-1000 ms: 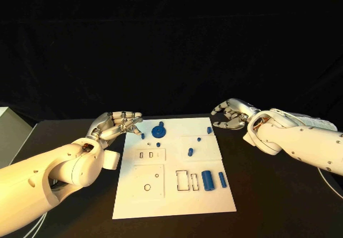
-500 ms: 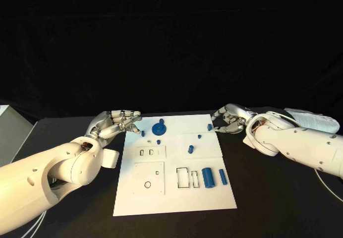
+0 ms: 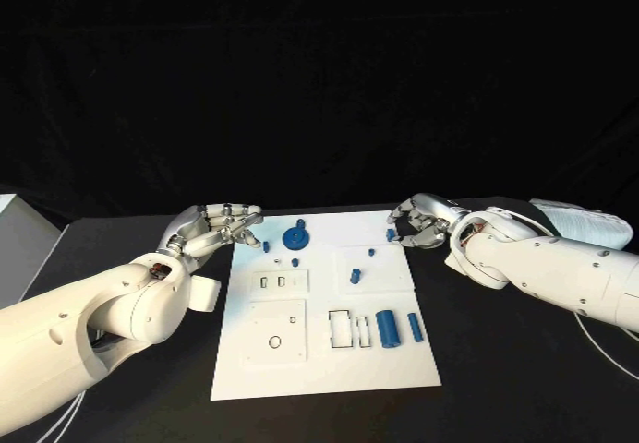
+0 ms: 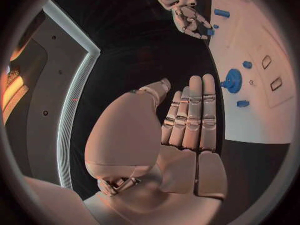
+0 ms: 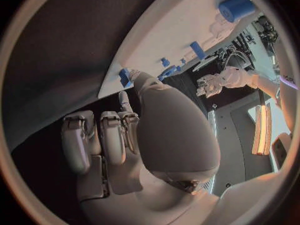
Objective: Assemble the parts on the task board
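The white task board [image 3: 319, 369] lies in the middle of the table. On it are a blue gear-like disc [image 3: 295, 242], several small blue pegs such as one [image 3: 355, 275] mid-board, and two blue cylinders [image 3: 386, 329] at its right side. My left hand [image 3: 216, 229] hovers at the board's far left corner with its fingers [image 4: 190, 115] extended side by side, holding nothing. My right hand [image 3: 419, 221] is at the far right corner with curled fingers. Its fingertips reach a small blue peg [image 3: 391, 234], also seen as the peg [image 5: 125, 77]. Whether they grip it is unclear.
A pale box [image 3: 20, 240] stands at the table's left edge. A thin cable [image 3: 606, 346] runs over the black table on the right, under my right arm. Rectangular slots [image 3: 349, 330] and a round hole [image 3: 274, 342] are cut into the board's near half.
My right hand has moved left and down from beyond the board's corner onto the small blue peg there. The left hand has stayed almost still.
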`<state>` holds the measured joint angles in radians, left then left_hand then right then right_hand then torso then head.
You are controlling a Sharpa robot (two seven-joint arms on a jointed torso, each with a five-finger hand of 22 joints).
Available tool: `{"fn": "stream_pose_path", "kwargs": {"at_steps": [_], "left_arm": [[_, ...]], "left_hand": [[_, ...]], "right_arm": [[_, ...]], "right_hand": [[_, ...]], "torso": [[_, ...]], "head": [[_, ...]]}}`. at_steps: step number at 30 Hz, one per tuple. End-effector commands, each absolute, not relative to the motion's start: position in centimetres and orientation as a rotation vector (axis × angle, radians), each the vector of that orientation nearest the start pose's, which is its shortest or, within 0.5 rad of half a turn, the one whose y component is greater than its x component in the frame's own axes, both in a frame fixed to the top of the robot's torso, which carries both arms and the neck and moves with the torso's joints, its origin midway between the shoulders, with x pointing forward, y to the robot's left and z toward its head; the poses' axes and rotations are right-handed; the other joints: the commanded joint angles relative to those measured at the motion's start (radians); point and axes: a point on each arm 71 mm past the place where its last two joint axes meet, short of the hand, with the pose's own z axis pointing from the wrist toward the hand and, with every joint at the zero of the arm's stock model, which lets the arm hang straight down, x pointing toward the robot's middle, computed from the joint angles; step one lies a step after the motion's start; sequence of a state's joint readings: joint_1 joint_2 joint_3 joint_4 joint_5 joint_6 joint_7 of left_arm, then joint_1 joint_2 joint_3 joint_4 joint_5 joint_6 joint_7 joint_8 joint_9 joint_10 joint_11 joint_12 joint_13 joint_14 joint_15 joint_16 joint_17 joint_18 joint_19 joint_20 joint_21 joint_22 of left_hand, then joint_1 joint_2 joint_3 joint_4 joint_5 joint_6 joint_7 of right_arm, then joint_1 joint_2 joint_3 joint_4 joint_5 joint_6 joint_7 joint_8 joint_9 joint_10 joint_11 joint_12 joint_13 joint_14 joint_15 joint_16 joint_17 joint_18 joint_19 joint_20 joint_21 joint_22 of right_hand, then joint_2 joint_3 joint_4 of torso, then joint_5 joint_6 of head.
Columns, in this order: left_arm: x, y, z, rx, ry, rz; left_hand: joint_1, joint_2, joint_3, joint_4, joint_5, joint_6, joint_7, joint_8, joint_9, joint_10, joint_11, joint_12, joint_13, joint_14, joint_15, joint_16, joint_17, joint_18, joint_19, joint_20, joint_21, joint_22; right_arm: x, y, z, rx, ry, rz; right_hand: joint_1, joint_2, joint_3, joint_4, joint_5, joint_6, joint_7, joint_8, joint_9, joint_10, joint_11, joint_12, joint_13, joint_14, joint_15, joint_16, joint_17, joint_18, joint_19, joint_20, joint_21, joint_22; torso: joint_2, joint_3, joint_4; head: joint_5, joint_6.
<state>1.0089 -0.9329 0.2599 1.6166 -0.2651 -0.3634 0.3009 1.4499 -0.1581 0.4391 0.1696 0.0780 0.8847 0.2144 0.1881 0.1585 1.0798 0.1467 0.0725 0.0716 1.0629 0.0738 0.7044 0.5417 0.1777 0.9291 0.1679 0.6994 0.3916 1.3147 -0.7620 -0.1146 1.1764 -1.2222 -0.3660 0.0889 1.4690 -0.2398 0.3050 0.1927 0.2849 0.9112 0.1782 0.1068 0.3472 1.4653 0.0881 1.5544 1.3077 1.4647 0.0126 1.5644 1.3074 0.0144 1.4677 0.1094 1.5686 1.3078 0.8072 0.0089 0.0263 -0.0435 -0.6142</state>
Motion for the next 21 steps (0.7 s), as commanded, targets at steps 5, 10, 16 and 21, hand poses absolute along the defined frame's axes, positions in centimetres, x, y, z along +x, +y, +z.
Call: {"fn": "stream_pose_path", "kwargs": {"at_steps": [5,10,16,21], "left_arm": [[47.71,23.43,-14.91,-0.97,1.342,-1.506],[47.71,23.44,-14.91,-0.97,1.342,-1.505],[47.71,23.45,-14.92,-0.971,1.343,-1.505],[47.72,23.49,-14.92,-0.971,1.342,-1.503]], "left_hand": [[-0.009,-0.002,0.005,-0.002,0.001,0.006,-0.002,0.004,0.002,0.005,0.001,-0.001,0.0,-0.007,0.001,0.006,0.001,0.003,-0.009,0.001,0.007,0.002],[-0.009,-0.002,0.005,-0.002,0.001,0.006,-0.002,0.004,0.002,0.005,0.001,-0.001,0.0,-0.007,0.001,0.006,0.001,0.003,-0.009,0.001,0.007,0.002],[-0.009,-0.002,0.005,-0.002,0.001,0.006,-0.002,0.004,0.002,0.005,0.001,-0.001,0.0,-0.007,0.001,0.006,0.001,0.003,-0.009,0.001,0.007,0.002],[-0.009,-0.002,0.005,-0.002,0.001,0.006,-0.002,0.004,0.002,0.005,0.001,-0.001,0.0,-0.007,0.001,0.006,0.001,0.003,-0.009,0.001,0.007,0.002]], "right_arm": [[55.34,-26.25,-16.21,-0.021,1.57,0.595],[55.37,-26.14,-16.36,-0.028,1.579,0.588],[55.49,-26.39,-16.49,-0.027,1.588,0.567],[55.55,-26.5,-16.57,-0.026,1.596,0.561]], "right_hand": [[-0.006,0.005,0.0,0.007,0.009,0.004,0.0,-0.002,0.001,0.089,0.006,0.002,0.249,0.106,0.006,0.006,0.263,-0.014,0.103,0.01,0.002,0.263],[-0.006,0.006,0.003,0.008,0.011,0.013,-0.001,0.002,0.002,0.092,0.006,0.004,0.251,0.106,0.005,0.006,0.263,-0.014,0.103,0.01,0.002,0.263],[-0.005,0.013,0.014,0.009,0.013,0.029,-0.005,0.01,0.005,0.097,0.002,0.009,0.255,0.106,0.002,0.006,0.263,-0.014,0.103,0.008,0.002,0.263],[-0.005,0.021,0.028,0.012,0.015,0.043,-0.009,0.016,0.006,0.1,-0.001,0.011,0.258,0.106,-0.002,0.006,0.263,-0.014,0.103,0.006,0.002,0.263]], "torso": [[-0.001,-0.0011,0.001],[0.0,-0.0006,-0.0008],[0.0,-0.0015,0.0008],[0.001,-0.0018,0.0]], "head": [[0.001,-0.002],[0.002,-0.002],[0.001,-0.003],[0.001,-0.004]]}}
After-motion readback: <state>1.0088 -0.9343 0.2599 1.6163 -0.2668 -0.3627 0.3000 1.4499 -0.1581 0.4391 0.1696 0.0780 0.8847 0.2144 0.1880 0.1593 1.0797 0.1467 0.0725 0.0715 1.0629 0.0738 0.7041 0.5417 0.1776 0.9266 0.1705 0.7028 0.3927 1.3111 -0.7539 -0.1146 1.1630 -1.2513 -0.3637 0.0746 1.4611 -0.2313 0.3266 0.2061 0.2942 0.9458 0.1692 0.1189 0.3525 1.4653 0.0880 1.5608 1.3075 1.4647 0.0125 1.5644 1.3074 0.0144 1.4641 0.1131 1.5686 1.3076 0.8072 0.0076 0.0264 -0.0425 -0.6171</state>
